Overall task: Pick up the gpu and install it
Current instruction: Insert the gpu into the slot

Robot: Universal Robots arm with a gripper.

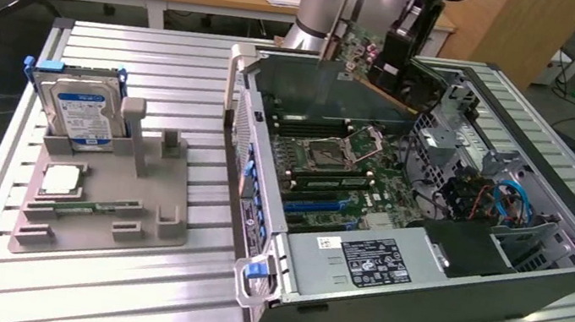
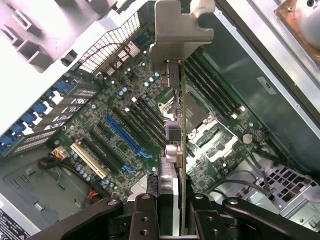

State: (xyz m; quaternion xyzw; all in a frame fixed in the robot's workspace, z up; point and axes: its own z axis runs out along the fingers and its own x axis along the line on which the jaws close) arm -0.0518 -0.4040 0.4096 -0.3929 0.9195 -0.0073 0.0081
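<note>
**Holding the gpu clear above the open case**

Clamped in the gripper [image 2: 181, 212], the gpu [image 1: 357, 49] hangs in the air over the far end of the computer case [image 1: 544, 276] and touches neither the motherboard [image 2: 125, 100] nor any slot. The wrist view shows the card edge-on, with its silvery end bracket [image 2: 177, 30] at the far end from the fingers.

The card looks light and stiff, a thin circuit board that probably would not flex much. Its small components and contact edge are likely fragile. The safest hold seems to be across the flat faces near a bare edge, away from bracket and contacts, and the present hold looks close to that.

The jaws are drawn nearly together, one dark finger [image 2: 150, 215] on each face of the board, with only the card's thickness between them.

Beneath the card, the long blue expansion slot [image 2: 125, 137] lies a little to one side of the card's line. The CPU socket [image 1: 331, 155] sits mid-board. Well apart on the slatted table [image 1: 130, 300], a grey fixture tray [image 1: 157, 231] holds a blue-labelled hard drive [image 1: 83, 113].
</note>
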